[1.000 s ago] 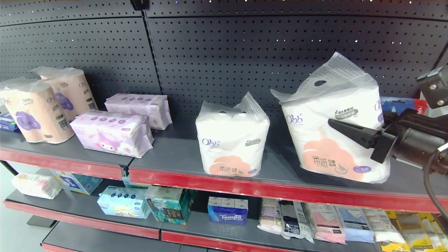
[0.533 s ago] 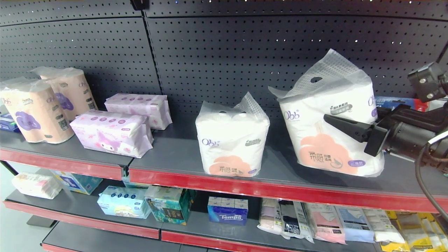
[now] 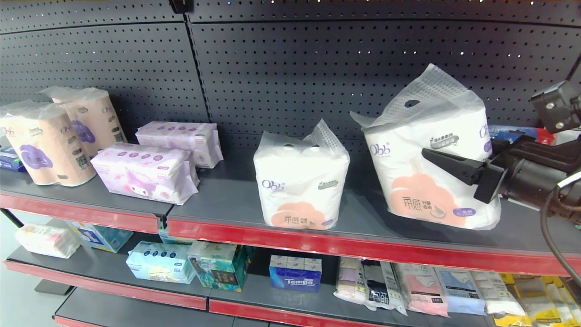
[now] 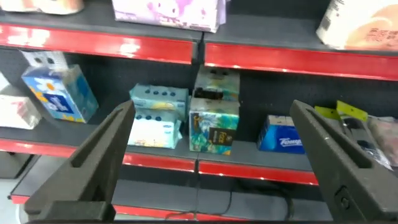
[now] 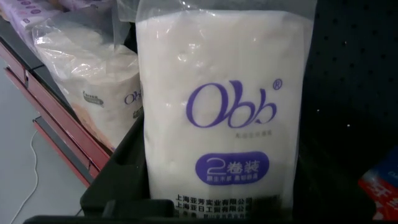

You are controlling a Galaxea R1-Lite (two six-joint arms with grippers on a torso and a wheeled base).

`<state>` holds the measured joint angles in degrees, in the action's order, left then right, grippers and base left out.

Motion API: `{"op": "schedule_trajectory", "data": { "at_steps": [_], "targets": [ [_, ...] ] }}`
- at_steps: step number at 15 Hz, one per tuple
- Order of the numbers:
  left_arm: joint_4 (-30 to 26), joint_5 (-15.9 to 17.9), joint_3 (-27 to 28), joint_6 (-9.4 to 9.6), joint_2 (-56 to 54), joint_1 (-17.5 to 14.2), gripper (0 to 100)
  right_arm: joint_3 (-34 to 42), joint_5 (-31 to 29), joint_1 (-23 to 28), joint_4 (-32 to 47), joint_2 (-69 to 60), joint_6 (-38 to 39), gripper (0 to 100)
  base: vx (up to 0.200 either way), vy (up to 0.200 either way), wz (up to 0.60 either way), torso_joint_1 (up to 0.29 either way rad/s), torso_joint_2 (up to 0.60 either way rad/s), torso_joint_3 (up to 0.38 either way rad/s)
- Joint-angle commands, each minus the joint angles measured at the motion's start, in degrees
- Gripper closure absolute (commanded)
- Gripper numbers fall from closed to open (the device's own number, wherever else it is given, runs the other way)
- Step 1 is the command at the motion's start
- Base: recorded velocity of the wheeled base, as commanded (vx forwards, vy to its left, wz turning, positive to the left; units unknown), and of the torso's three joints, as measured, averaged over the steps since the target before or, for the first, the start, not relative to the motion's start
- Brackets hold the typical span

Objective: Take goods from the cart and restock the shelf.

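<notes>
Tissue pack point(image 3: 431, 181) is held tilted above the shelf point(image 3: 317, 243), right end effector point(image 3: 442, 156) clamping its sides (judged: steadying it before release); left end effector point(image 4: 211, 155) is hanging open, carrying nothing.

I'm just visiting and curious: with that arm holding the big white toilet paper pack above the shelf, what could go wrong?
The toilet paper pack hangs above the shelf near its red front edge; it might tip off when released. The right tool clamps soft wrapping, so pulling back could drag the pack forward.
</notes>
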<state>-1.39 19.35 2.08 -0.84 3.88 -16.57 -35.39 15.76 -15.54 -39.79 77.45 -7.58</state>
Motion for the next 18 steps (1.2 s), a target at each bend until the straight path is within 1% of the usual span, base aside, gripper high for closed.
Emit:
{"op": "schedule_trajectory", "data": {
  "at_steps": [1, 2, 3, 4, 5, 6, 7, 8, 10, 11, 12, 13, 14, 15, 16, 18],
  "targets": [
    [-0.02, -0.98, 0.02, -0.04, 3.95, 0.13, 0, -0.03, 0.06, -0.01, -0.02, -0.37, 0.02, 100, 0.0, 0.0, 0.0, 0.0, 0.0, 0.0],
    [-0.02, -2.47, -0.06, -0.04, 5.79, 0.22, 0, -0.03, 0.06, -0.01, -0.02, -0.28, 0.02, 100, 0.0, 0.0, 0.0, 0.0, 0.0, 0.0],
    [-0.02, -2.38, -0.06, -0.04, 6.32, 0.4, 0, 0.06, 0.06, -0.01, -0.02, -0.28, 0.02, 100, 0.0, 0.0, 0.0, 0.0, 0.0, 0.0],
    [-0.02, -0.8, -0.06, 0.14, 7.29, 3.38, 0, 0.23, 0.06, -0.19, -0.02, -0.28, 0.02, 100, 0.0, 0.0, 0.0, 0.0, 0.0, 0.0],
    [-0.02, -0.71, -0.06, 0.31, 7.29, 5.76, 0, 0.23, 0.06, -0.19, -0.02, -0.28, -0.06, 100, 0.0, 0.0, 0.0, 0.0, 0.0, 0.0],
    [-0.02, -0.8, 0.02, 0.31, 6.76, 12.17, 0, 0.32, 0.06, -0.19, -0.02, -0.28, -0.06, 100, 0.0, 0.0, 0.0, 0.0, 0.0, 0.0],
    [0.07, -2.3, -0.06, 0.49, 6.23, 13.93, 0, 0.32, 0.06, -0.1, -0.02, -0.19, 0.02, 100, 0.0, 0.0, 0.0, 0.0, 0.0, 0.0],
    [0.07, -4.58, -0.06, 1.1, 4.74, 13.58, 0, 0.32, 0.06, -0.1, -0.02, -0.28, 0.02, 100, 0.0, 0.0, 0.0, 0.0, 0.0, 0.0],
    [0.25, -10.65, -0.24, 1.37, 1.31, 12.35, 0, 0.23, 0.06, -0.1, -0.02, -0.37, -0.06, 100, 0.0, 0.0, 0.0, 0.0, 0.0, 0.0],
    [0.95, -13.72, -0.77, 1.81, 1.31, 12.35, 0, 0.15, 0.06, -0.1, -0.02, -0.37, 0.02, 100, 0.0, 0.0, 0.0, 0.0, 0.0, 0.0],
    [3.15, -16.8, -1.56, 2.07, 1.31, 12.35, 0, 0.06, 0.06, -0.1, -0.02, -0.37, -0.06, 100, 0.0, 0.0, 0.0, 0.0, 0.0, 0.0],
    [4.55, -17.76, -2.08, 2.07, 1.31, 12.35, 0, -0.12, 0.06, -0.1, -0.02, -0.37, -0.06, 100, 0.0, 0.0, 0.0, 0.0, 0.0, 0.0],
    [4.47, -17.59, -2.08, 2.16, 1.31, 12.35, 0, -0.12, 0.06, -0.1, -0.02, -0.37, -0.06, 100, 0.0, 0.0, 0.0, 0.0, 0.0, 0.0],
    [3.15, -17.15, -2.08, 3.21, 1.13, 12.44, 0, 0.06, 0.06, 0.07, -0.02, -0.37, -0.06, 100, 0.0, 0.0, 0.0, 0.0, 0.0, 0.0],
    [2.09, -16.53, -2.08, 3.39, 1.13, 12.44, 0, 0.06, 0.06, 0.07, -0.02, -0.45, -0.06, 100, 0.0, 0.0, 0.0, 0.0, 0.0, 0.0],
    [1.39, -17.15, -2.08, 1.28, 1.22, 12.44, 0, 0.06, 0.06, 0.07, -0.02, -0.45, -0.06, 100, 0.0, 0.0, 0.0, 0.0, 0.0, 0.0]
  ]
}}
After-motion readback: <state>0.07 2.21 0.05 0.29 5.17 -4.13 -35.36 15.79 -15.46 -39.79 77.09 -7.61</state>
